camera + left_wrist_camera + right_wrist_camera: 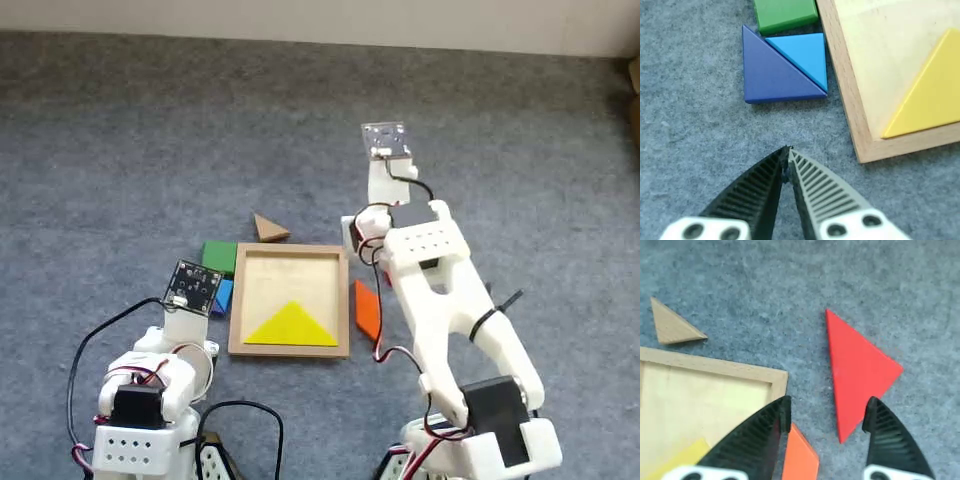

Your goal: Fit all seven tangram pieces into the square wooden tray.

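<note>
The square wooden tray (342,300) lies mid-table with a yellow triangle (290,325) in its near half. Against its left side sit a green square (785,12), a dark blue triangle (767,75) and a light blue triangle (807,52). My left gripper (787,152) is shut and empty, just short of the dark blue triangle near the tray's corner. A red triangle (855,370) lies right of the tray; my right gripper (827,415) hangs open over its narrow tip. An orange piece (368,310) lies by the tray's right rim, and a small wooden triangle (268,229) lies beyond the tray.
Grey carpet (150,130) covers the table on all sides. The right arm (450,300) stretches along the tray's right side, over the red triangle in the high view. Cables (240,410) trail at the near edge between the arm bases.
</note>
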